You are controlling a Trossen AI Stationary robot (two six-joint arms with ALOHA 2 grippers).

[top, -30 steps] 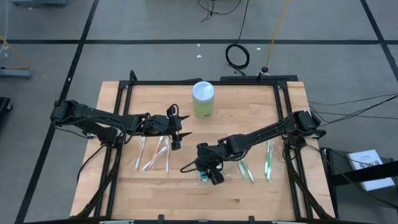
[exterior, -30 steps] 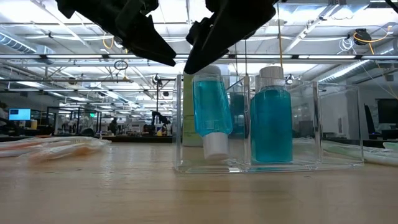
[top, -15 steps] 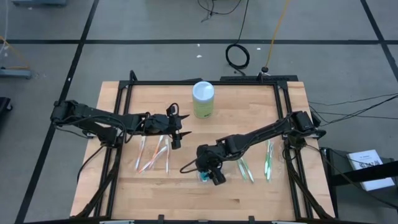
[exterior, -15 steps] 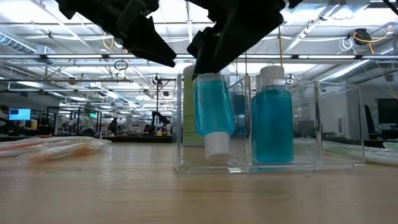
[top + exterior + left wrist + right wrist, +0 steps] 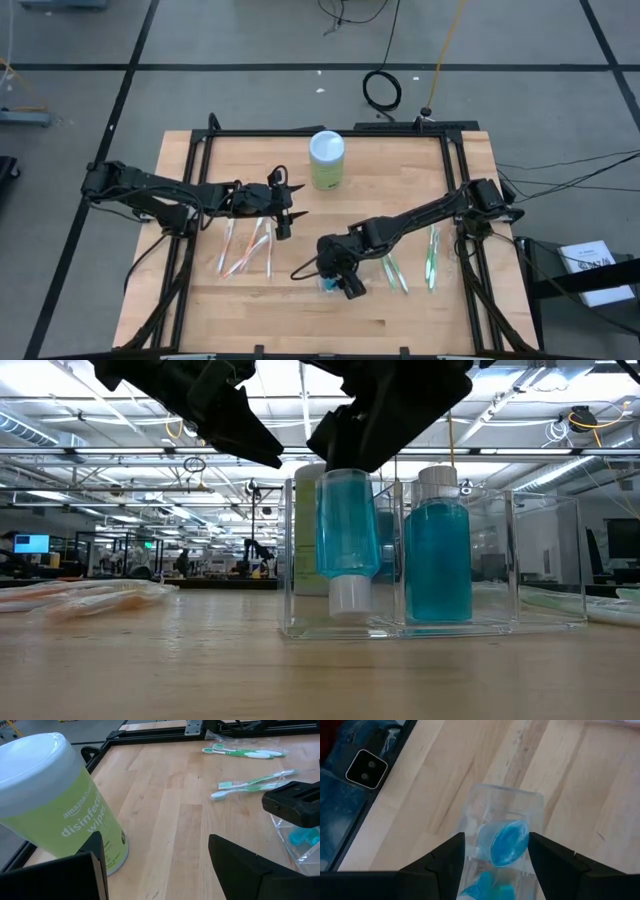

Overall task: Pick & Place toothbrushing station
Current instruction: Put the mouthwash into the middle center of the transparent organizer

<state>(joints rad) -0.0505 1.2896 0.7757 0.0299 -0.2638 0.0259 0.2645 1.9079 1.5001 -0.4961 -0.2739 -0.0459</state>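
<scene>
A clear organizer [image 5: 545, 560] stands near the table's front middle. Its middle compartment holds an upright blue bottle [image 5: 436, 565] with a white cap. My right gripper [image 5: 339, 274] is above the left compartment, part open around a second blue bottle [image 5: 347, 525]. That bottle is upside down, white cap downward, inside the compartment. My left gripper [image 5: 289, 216] is open and empty, above the table left of centre, near wrapped orange toothbrushes [image 5: 245, 248]. My right gripper has its open fingers around the inverted bottle's flat bottom end [image 5: 512, 842], which points up. The fingers come from above, pointing down, one on each side. The bottle stands upright inside the organizer's left compartment, its cap [image 5: 348, 596] on the floor. The gripper's body hides the gap between the fingers in the low view.
A green disinfecting-wipes canister [image 5: 327, 160] stands at the far middle. Green toothbrushes [image 5: 395, 272] and a wrapped green toothbrush [image 5: 432, 258] lie right of the organizer. A black frame [image 5: 455, 200] edges the table.
My right gripper has shifted slightly toward the table's right over the organizer. The inverted bottle has swung from tilted to upright, and its upper end has moved right inside the compartment.
</scene>
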